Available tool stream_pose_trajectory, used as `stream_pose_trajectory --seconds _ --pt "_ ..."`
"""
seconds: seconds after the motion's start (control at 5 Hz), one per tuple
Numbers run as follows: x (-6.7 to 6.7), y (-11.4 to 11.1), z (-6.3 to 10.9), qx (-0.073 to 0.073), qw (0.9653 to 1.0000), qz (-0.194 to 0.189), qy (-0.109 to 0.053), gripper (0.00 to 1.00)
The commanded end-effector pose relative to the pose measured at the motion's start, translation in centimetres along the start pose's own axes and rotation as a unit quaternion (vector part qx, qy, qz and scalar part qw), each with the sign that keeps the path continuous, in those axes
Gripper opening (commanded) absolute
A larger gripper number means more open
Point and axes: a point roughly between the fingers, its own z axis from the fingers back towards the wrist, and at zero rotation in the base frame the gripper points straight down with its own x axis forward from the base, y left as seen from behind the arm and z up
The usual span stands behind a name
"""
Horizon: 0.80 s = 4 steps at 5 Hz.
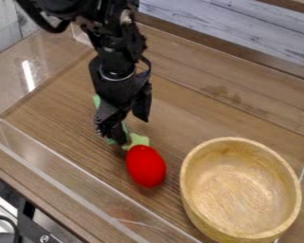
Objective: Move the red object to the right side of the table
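One red round toy fruit with a light-green leafy tip (145,166) is lying on the brown wood-grain table (212,90), just beside the round light wooden bowl (241,190). The black gripper (121,133) is hovering near the leafy tip, its jaws standing open, partly hiding a green block (100,102).

Arm comes in from up and left of the bowl. Gripper (122,134) points down, tilted, jaws open, left of the bowl.
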Motion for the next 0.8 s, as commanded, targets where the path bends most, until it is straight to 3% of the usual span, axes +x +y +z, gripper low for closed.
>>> stream_pose_trajectory --seconds 0.0,0.2,0.6 --pt "-0.7 -0.5 -0.9 -0.011 0.9999 -0.004 -0.008 1.00" --pt "-1.3 -0.4 -1.9 -0.010 0.9999 -0.007 -0.010 0.00" --pt "-3.3 -0.4 -0.1 -0.005 0.9999 0.007 -0.011 0.00"
